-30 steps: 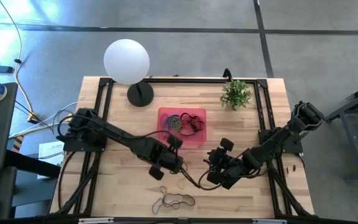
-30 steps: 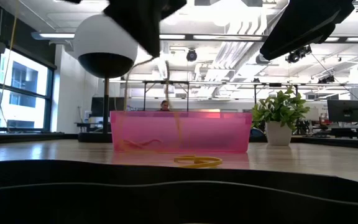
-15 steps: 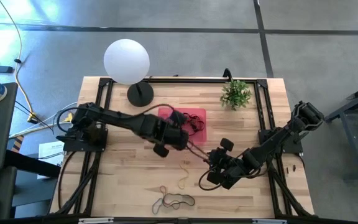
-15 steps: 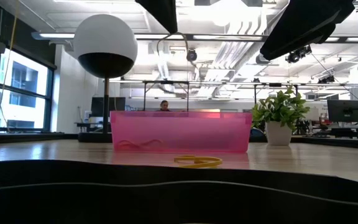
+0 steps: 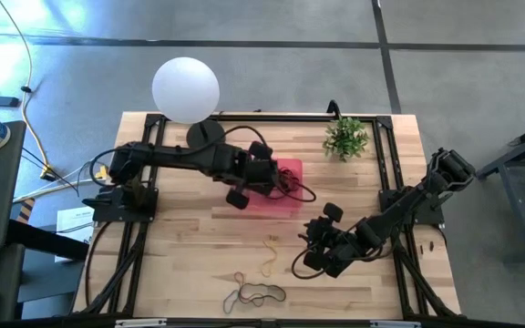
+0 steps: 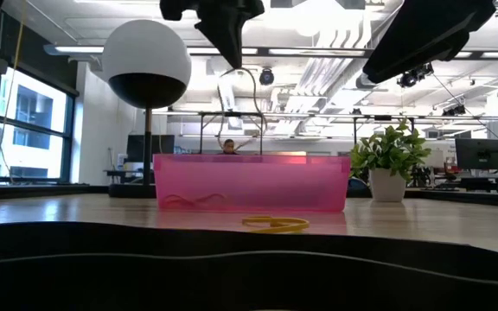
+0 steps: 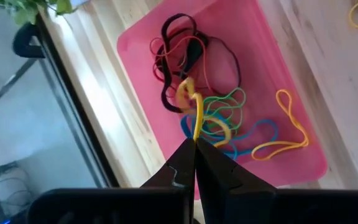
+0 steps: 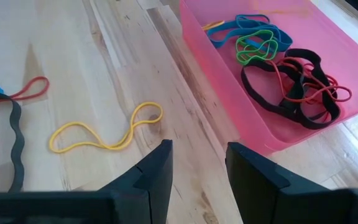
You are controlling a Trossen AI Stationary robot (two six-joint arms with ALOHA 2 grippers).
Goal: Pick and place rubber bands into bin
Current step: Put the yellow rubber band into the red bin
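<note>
One yellow rubber band (image 7: 196, 115), pinched by left end effector (image 7: 195, 144), overlaps bin (image 7: 284, 81) pile.

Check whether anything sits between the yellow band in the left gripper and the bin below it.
Nothing visible does. The left gripper, shut on a yellow rubber band, hangs directly above the open pink bin; only already-dropped bands lie beneath.
</note>
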